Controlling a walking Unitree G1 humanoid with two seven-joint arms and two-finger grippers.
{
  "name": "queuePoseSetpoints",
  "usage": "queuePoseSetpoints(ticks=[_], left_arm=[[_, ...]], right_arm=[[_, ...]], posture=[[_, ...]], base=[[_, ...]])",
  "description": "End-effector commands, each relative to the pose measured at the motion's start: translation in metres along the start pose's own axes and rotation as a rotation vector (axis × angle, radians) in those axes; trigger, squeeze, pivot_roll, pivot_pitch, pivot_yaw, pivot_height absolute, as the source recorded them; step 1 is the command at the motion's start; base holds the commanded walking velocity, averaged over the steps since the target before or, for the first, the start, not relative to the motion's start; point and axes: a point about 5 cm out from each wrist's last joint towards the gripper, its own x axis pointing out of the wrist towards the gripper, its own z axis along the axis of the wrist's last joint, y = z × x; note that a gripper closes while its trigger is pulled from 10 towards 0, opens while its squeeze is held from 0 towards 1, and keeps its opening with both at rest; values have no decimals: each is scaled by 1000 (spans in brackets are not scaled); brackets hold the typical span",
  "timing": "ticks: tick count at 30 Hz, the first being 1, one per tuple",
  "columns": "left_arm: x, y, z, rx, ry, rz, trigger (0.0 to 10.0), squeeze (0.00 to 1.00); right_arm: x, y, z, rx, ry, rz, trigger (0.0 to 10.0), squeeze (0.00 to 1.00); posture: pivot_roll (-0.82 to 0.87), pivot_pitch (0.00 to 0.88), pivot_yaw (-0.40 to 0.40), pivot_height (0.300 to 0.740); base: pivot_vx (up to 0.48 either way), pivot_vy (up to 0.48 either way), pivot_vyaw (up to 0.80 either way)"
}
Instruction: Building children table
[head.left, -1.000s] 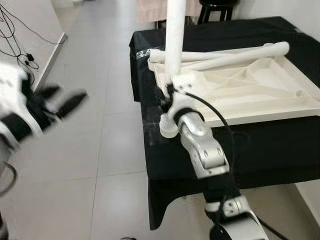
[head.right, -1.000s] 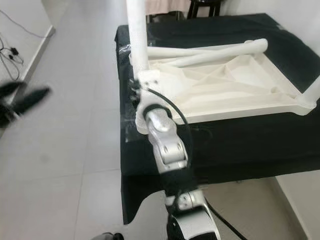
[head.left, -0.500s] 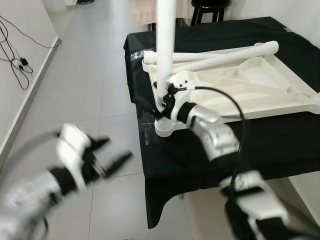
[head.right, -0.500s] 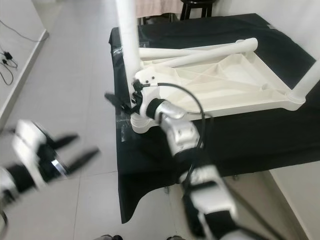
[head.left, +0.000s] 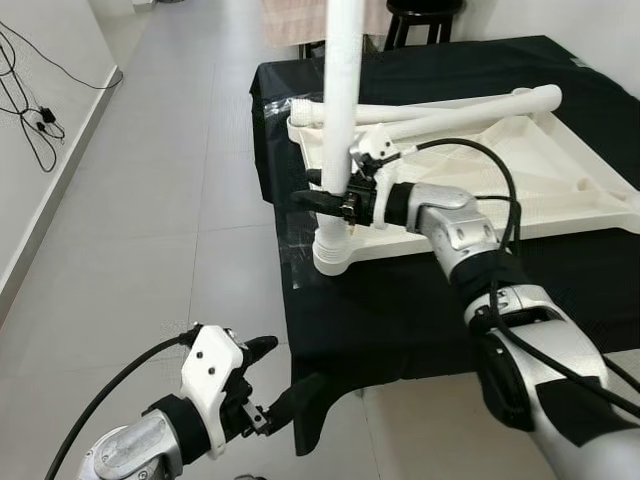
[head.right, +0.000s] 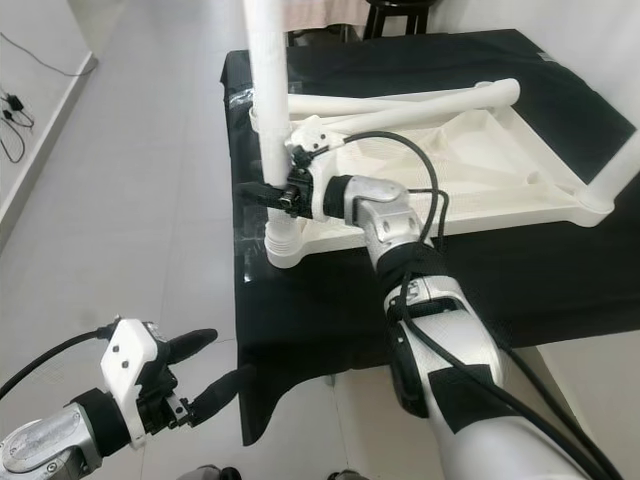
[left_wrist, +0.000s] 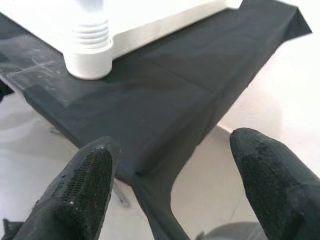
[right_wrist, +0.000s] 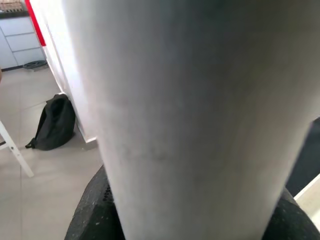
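white table leg (head.left: 340, 110) held upright at the near left corner of the upturned tabletop (head.left: 520, 175).
no readable writing is seen. the leg's top is cut off by the frame; its ribbed base (head.left: 333, 250) sits in the tabletop's round corner socket. the leg is clamped between the right gripper (head.left: 325, 198) fingers, closed around it just above the base. two loose legs (head.left: 450, 108) lie across the tabletop's far edge. the left gripper (head.left: 275, 375) is held low over the floor (head.left: 130, 200), fingers (left_wrist: 87, 182) spread wide, holding nothing, well apart from the leg.

White table leg (head.left: 341, 90) and white tabletop (head.left: 520, 170) on a plain black cloth (head.left: 400, 300); pale grey floor (head.left: 170, 200).
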Motion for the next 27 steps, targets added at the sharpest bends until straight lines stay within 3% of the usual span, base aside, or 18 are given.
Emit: queuePoseSetpoints(ticks=[1,4,5,6,8,9,10,11,12,16,17,18,19,20,23,24,27], left_arm=[[1,0,-5,-4,9,4,10000,0],[2,-1,-6,2,2,7,10000,0],[3,0,-7,2,-6,14,10000,0],[3,1,-7,1,-15,29,10000,0],[3,1,-7,1,-15,29,10000,0],[3,4,-8,0,-20,40,10000,0],[3,4,-8,0,-20,40,10000,0],[4,7,-9,-6,-24,48,10000,0],[6,10,-9,-13,-29,51,10000,0],[8,13,-10,-16,-33,52,10000,0],[11,16,-10,-11,-34,56,10000,0],[14,19,-11,2,-36,66,10000,0],[14,19,-11,2,-36,66,10000,0],[16,23,-12,17,-37,86,10000,0],[18,27,-12,32,-41,108,10000,0],[19,29,-12,37,-45,128,10000,0],[22,33,-12,45,-53,155,10000,0]], right_arm=[[-2,6,-24,69,49,15,0,0],[-5,5,-28,71,58,0,0,0],[-7,10,-42,104,77,-56,0,0],[-6,18,-61,110,127,-248,0,0],[-6,18,-61,110,127,-248,0,0],[-7,37,-79,195,160,-513,0,0],[-7,37,-79,195,160,-513,0,0],[-9,65,-91,253,189,-652,0,0],[-9,81,-96,276,206,-726,0,0],[-6,88,-98,283,205,-739,0,0],[2,85,-98,263,199,-719,0,0],[7,79,-96,254,192,-701,2078,0],[7,79,-96,254,192,-701,2078,0],[10,71,-93,243,177,-693,10000,0],[11,67,-87,233,165,-705,10000,0],[14,63,-81,221,123,-620,10000,1000],[15,57,-68,211,69,-522,10000,1000]], posture=[[94,110,-15,740],[94,110,-15,740],[69,110,-24,740],[71,109,-28,740],[71,109,-28,740],[58,108,-17,740],[58,108,-17,740],[39,106,8,740],[26,96,24,740],[30,91,29,740],[34,79,26,740],[38,70,20,740],[38,70,20,740],[44,67,16,740],[47,64,13,740],[63,57,-1,740],[71,50,-9,740]], base=[[0,0,0],[0,0,0],[0,0,0],[0,0,0],[0,0,0],[0,0,0],[0,0,0],[0,0,0],[0,0,0],[0,0,0],[0,0,0],[0,0,0],[0,0,0],[0,0,0],[0,0,0],[0,0,0],[0,0,0]])
